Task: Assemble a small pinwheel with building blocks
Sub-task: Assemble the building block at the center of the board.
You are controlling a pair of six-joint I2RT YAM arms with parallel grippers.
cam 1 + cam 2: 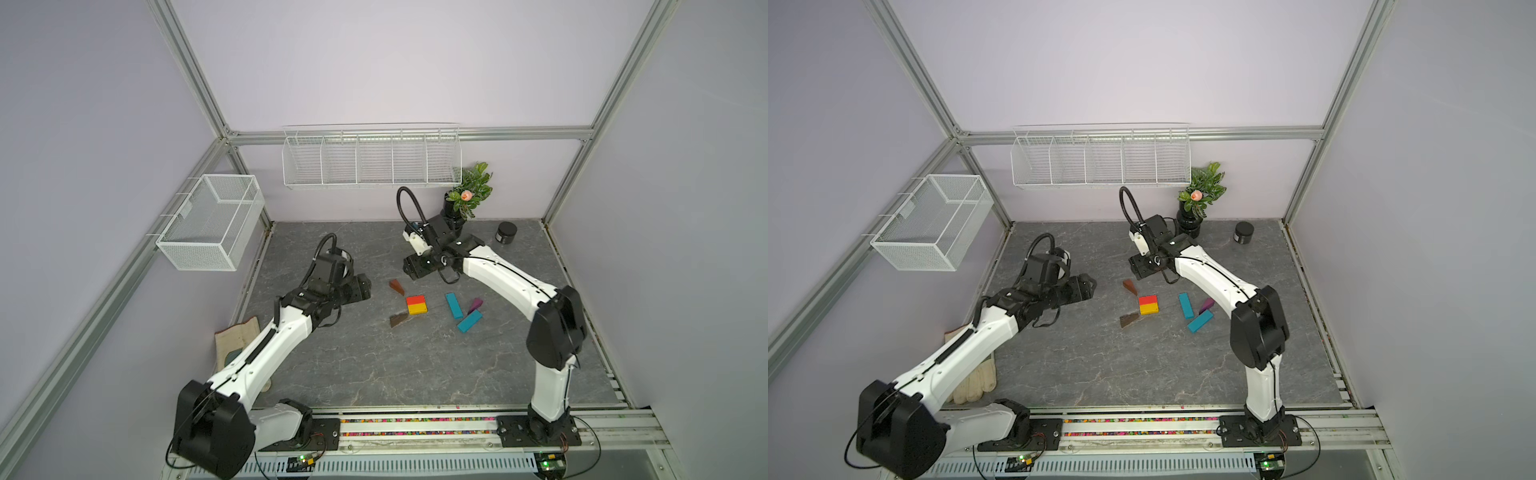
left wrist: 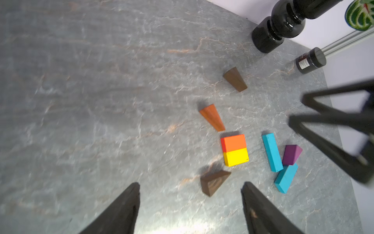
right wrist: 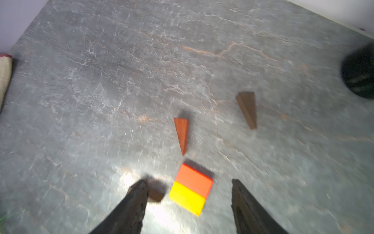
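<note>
Smooth, matte painted blocks (image 1: pixel 399 320) lie flat mid-table on the veined grey slab (image 1: pixel 353 365) — the red-and-yellow square centre (image 1: pixel 416 304), red half rearward, a brown wedge (image 1: pixel 397 286) tapering toward its far-left corner, two teal bars (image 1: pixel 454 305) meeting in a V rightward — while the left gripper (image 2: pixel 190 202) and right gripper (image 3: pixel 188 182) gape wide, empty

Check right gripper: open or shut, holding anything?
Open, empty. Right wrist view: the right gripper has its jaws wide apart, clamping nothing; the red-and-yellow square lies free on the table below.
</note>
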